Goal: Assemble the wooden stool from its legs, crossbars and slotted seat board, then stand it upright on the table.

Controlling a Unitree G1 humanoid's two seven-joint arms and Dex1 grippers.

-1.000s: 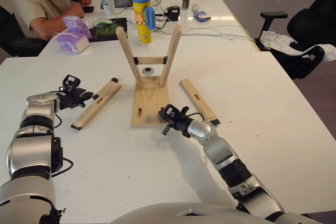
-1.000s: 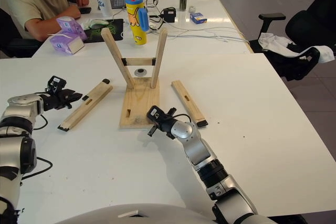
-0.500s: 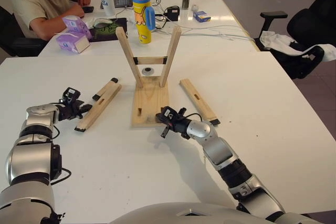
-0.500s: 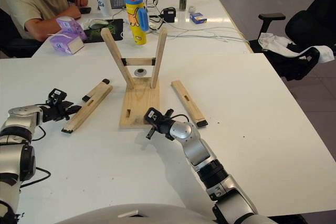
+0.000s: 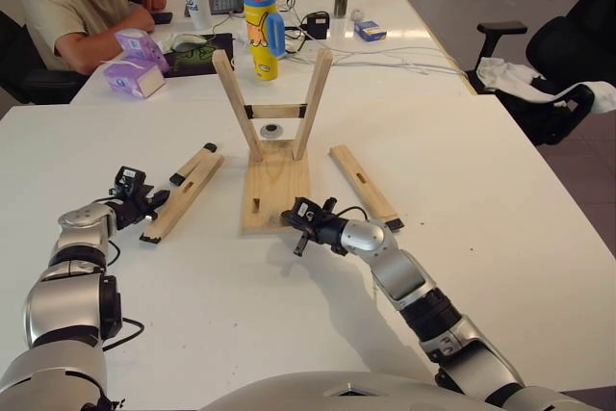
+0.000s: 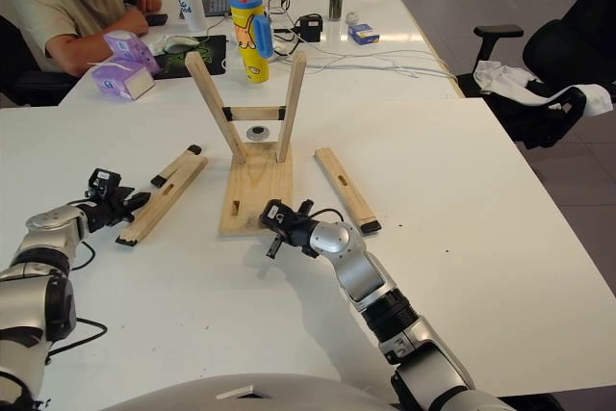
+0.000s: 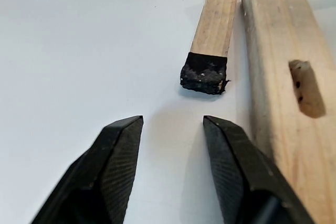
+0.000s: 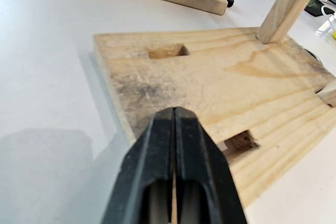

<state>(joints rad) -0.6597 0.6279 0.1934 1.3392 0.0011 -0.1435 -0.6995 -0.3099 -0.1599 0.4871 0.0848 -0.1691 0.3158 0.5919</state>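
Holds left fingers [image 7: 118, 150] open, low over the table [image 7: 79, 35], just short of the crossbar [image 7: 214, 24]: black-capped end toward them, long axis running straight away, slotted leg [image 7: 278, 66] just beside. Rests closed, empty right fingers [image 8: 160, 145] at near edge of seat board [image 8: 220, 72].

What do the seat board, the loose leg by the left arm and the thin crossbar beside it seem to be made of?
Slotted seat board: pale bare wood, likely softwood; grain lines show, with grey scuffing near its edge.
Loose leg: the same light unfinished wood, its slot rough-cut.
Crossbar: slightly warmer-toned wood; its black tip looks like crumbly foam or rubber, hard to tell.
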